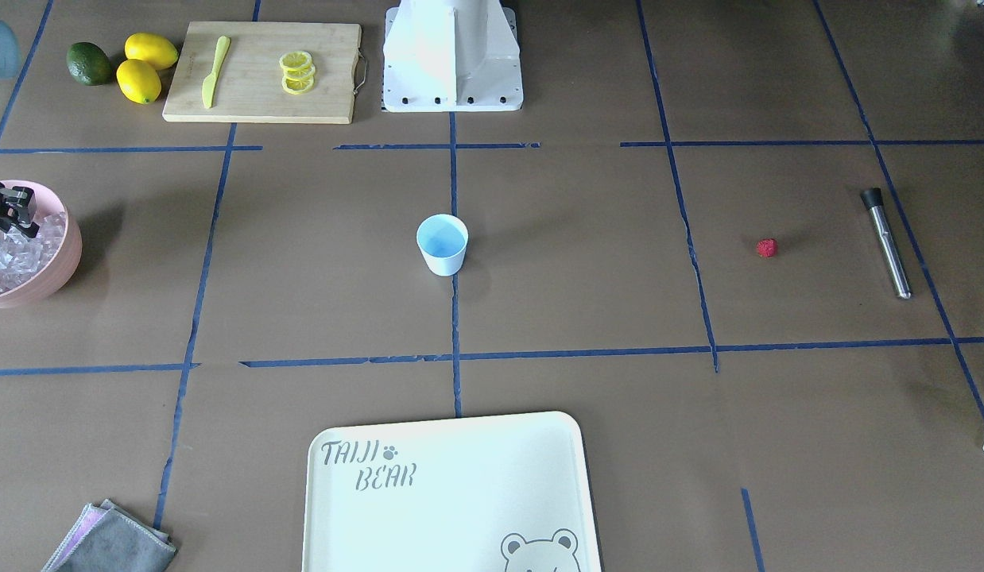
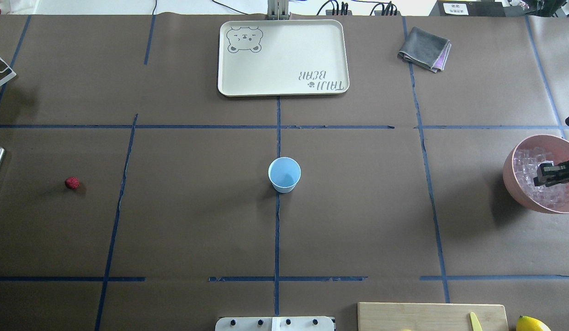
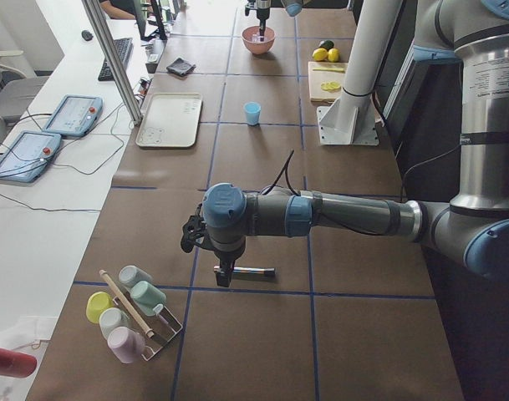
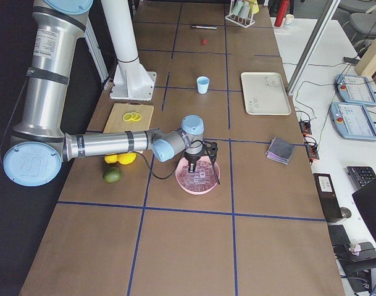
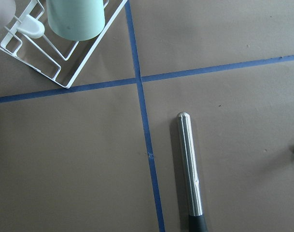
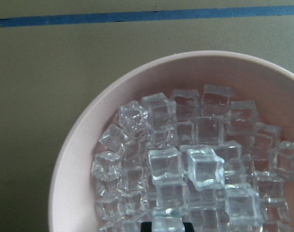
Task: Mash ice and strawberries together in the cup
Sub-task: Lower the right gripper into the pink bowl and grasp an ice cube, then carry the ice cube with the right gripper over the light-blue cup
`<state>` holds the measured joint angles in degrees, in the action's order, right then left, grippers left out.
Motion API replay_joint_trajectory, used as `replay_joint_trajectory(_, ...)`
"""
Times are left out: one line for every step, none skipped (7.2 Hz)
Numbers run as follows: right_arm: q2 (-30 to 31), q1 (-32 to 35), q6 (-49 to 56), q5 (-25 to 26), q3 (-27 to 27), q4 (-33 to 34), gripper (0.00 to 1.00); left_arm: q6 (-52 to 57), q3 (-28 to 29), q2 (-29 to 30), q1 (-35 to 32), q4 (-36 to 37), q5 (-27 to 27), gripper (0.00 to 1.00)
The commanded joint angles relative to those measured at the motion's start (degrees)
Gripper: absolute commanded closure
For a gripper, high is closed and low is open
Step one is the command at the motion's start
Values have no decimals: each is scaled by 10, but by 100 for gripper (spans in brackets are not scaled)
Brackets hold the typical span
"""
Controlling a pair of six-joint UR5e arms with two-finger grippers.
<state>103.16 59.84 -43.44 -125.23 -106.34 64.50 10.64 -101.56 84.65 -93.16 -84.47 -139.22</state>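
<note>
Right gripper [image 2: 544, 174] hangs over ice [image 6: 185, 164] in pink bowl [image 6: 89, 145], fingers apparently pinching a cube. Best move: keep hold of the cube, lift slowly. Cup [image 2: 284, 174] stands empty at tabletop [image 2: 358, 220] centre; strawberry [image 2: 72, 183] lies well apart. Left gripper [image 3: 223, 271] above metal muddler [image 5: 189, 169]; finger state cannot tell.

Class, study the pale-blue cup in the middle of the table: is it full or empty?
Empty. The cup stands upright with a bare blue inside; the ice lies in the pink bowl, and the strawberry lies well apart.

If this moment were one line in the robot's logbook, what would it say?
right gripper: over ice in pink bowl | cup: empty | strawberry: on table | left gripper: above metal muddler
</note>
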Motion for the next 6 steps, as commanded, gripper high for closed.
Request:
replay_joint_trajectory(23,14,1,-3,-65,23,100,0,0,0,0,0,0,0)
replay_joint_trajectory(6,15,1,-3,-118,110,100,0,-1,0,0,0,1,0)
replay_joint_trajectory(-70,13,-1,-2,-137,195,100,0,-10,-1,0,0,1,0)
replay_joint_trajectory(-157,-14,-12,1,-140,270,100,0,-12,-1,0,0,1,0)
replay_joint_trajectory(-272,-54,-52,8,-135,377,100,0,-13,-1,0,0,1,0)
replay_joint_trajectory(-371,-103,-95,28,-125,450,100,0,-12,-2,0,0,1,0)
